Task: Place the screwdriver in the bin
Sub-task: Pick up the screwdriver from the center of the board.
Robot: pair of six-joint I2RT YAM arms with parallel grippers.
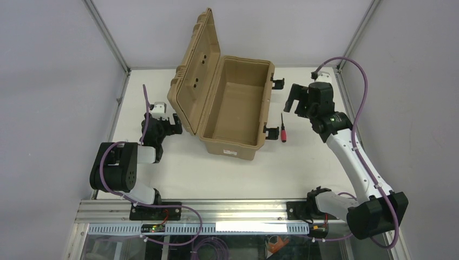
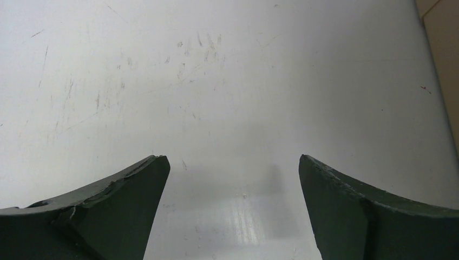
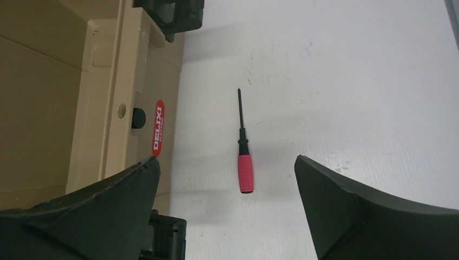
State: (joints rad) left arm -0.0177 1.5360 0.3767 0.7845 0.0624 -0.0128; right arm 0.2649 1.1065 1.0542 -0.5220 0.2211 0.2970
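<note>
Ahead of parted right fingers [image 3: 108, 206]: screwdriver [image 3: 244, 162]

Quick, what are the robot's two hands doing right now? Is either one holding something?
Left gripper: open, holding nothing.
Right gripper: open, holding nothing, above the screwdriver and not touching it.

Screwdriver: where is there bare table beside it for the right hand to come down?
Free: the white table right of the screwdriver and on its near side. Crowded: its left, where the bin and its black latches stand close.
</note>
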